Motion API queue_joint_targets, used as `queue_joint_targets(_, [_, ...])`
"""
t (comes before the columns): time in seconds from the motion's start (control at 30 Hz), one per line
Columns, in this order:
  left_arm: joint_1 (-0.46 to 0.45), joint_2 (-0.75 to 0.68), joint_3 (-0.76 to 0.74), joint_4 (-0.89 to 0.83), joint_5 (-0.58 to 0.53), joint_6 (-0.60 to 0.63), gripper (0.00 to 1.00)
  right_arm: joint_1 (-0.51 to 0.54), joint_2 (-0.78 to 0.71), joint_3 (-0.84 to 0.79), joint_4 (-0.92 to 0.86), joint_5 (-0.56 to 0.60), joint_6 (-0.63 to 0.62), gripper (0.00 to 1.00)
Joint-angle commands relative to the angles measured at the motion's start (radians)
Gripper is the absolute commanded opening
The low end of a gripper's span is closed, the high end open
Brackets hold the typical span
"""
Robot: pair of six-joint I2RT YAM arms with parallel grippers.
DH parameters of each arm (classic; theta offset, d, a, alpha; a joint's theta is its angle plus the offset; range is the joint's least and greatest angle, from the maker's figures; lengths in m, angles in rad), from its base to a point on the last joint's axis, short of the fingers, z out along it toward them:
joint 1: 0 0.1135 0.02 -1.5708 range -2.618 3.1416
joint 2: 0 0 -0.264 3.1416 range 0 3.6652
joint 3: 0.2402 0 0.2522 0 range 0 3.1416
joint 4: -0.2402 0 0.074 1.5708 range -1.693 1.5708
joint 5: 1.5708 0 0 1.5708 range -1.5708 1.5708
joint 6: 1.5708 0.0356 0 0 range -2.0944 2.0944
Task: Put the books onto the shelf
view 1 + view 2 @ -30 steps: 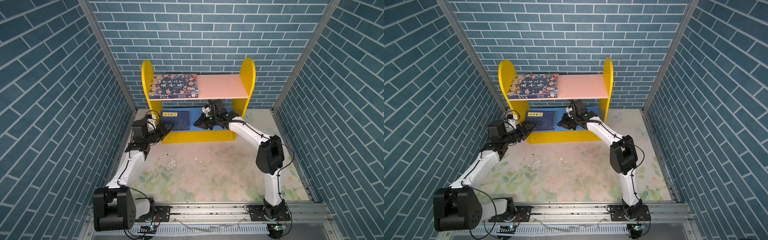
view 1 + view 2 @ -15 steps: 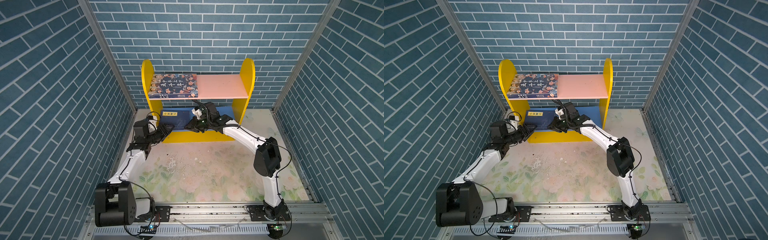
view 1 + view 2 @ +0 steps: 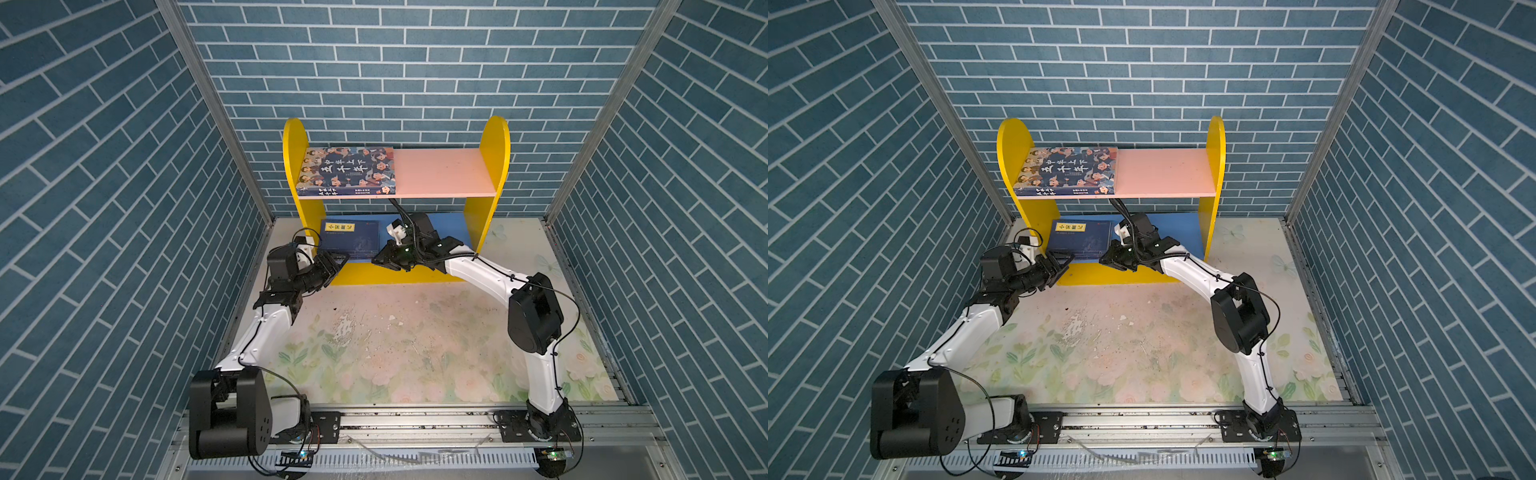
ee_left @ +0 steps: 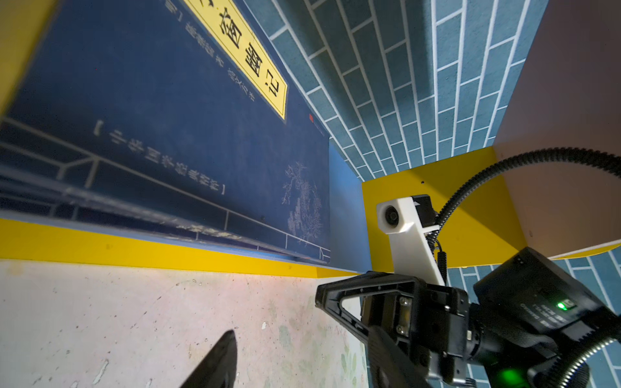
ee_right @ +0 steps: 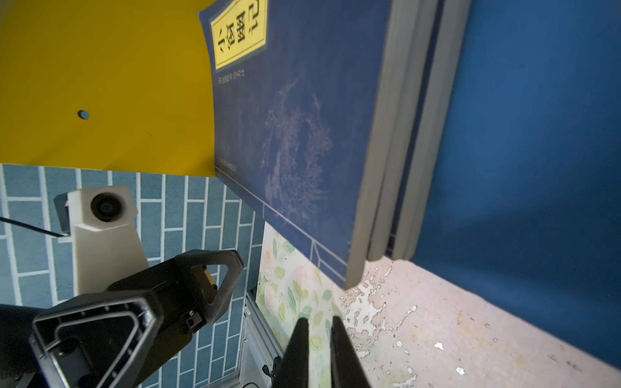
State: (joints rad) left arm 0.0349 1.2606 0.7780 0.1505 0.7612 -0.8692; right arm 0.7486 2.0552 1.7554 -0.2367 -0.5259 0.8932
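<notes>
Pretty clearly a staged robot lab cell, not a real room: the teal brick-print wall panels (image 3: pixel 104 208) meet at bare aluminium corner posts (image 3: pixel 214 110), my white-and-black left arm (image 3: pixel 266 332) and right arm (image 3: pixel 540 382) are bolted to a silver metal rail (image 3: pixel 415 419) up front, and the table (image 3: pixel 415 332) has a scuffed flower-print top.

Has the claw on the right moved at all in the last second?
Yes. The right claw has slid leftward, away from the shelf's right yellow side panel and toward the stack of navy books.

Thick bk (image 3: pixel 347 170) left on upper shelf (image 3: pixel 442 174)
</notes>
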Motion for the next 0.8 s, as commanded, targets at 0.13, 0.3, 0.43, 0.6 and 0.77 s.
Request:
queue_joint_targets(0.13, [-0.01, 0.013, 0.019, 0.001, 0.011, -0.053, 0.64, -0.029, -0.111, -0.109, 0.236, 0.012, 0.091, 0.13])
queue_joint_targets(0.3, [-0.038, 0.051, 0.064, -0.009, 0.009, -0.064, 0.64, -0.029, -0.146, -0.18, 0.312, -0.008, 0.129, 0.14])
queue_joint_targets(0.43, [-0.052, 0.082, 0.085, 0.0, 0.005, -0.087, 0.64, -0.028, -0.14, -0.21, 0.397, -0.055, 0.186, 0.14])
queue_joint_targets(0.6, [-0.052, 0.098, 0.09, 0.013, -0.013, -0.09, 0.64, -0.024, -0.117, -0.205, 0.416, -0.069, 0.2, 0.14])
queue_joint_targets(0.77, [-0.052, 0.107, 0.098, 0.015, -0.023, -0.087, 0.64, -0.017, -0.084, -0.183, 0.427, -0.091, 0.217, 0.13])
